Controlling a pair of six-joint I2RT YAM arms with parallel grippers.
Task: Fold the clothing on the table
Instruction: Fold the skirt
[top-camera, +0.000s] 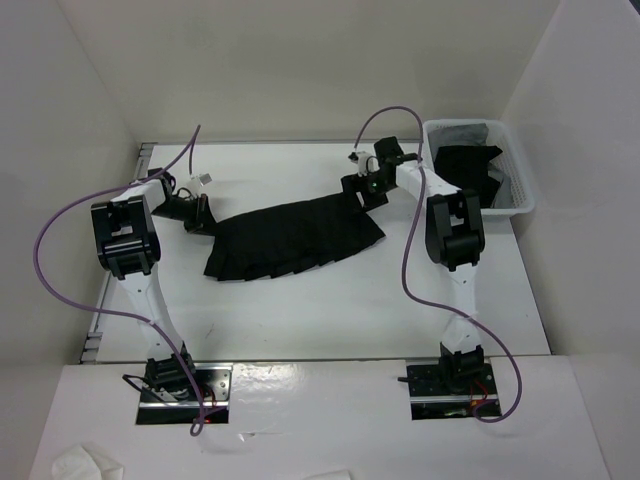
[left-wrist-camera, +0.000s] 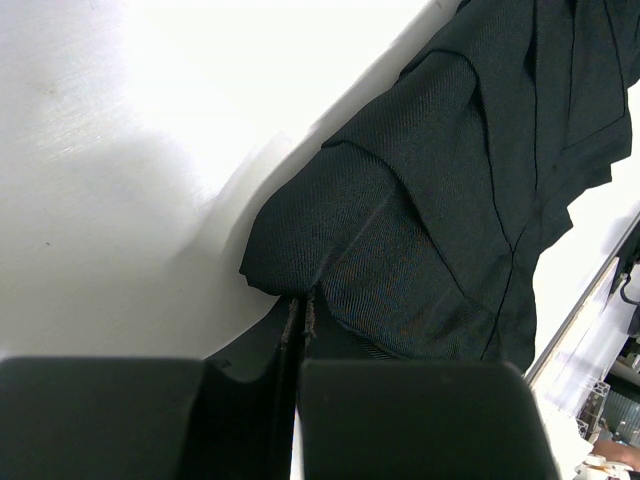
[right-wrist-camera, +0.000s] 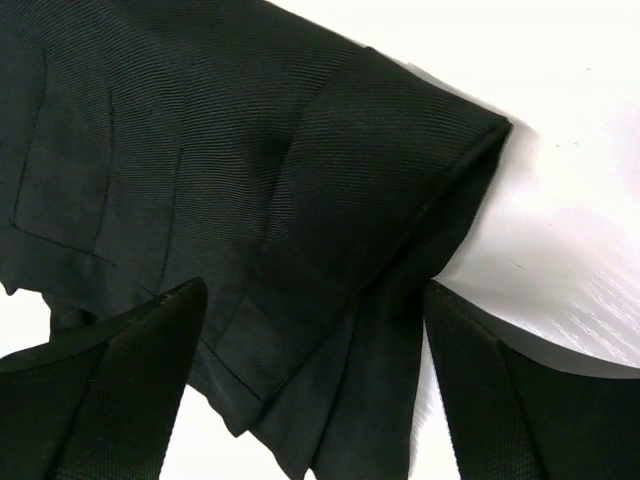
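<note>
**Black pleated cloth garment (top-camera: 295, 240) spanned between both arms on the flat matte white worktop (top-camera: 350, 310)**

The garment lies spread in the middle of the worktop, its long axis running left to right and angling slightly away toward the right end. The left tool (left-wrist-camera: 300, 315) is clamped tight, with the garment's left corner pinched at its tips. That arm reaches forward and low, wrist turned inward. The right tool (right-wrist-camera: 312, 300) has its fingers spread wide either side of the right corner, with cloth between them but not gripped. That arm is stretched forward beside the white plastic bin (top-camera: 515, 195), wrist bent leftward. The corner sits directly under the right tool, so the next move probably needs only a closing pinch.
</note>
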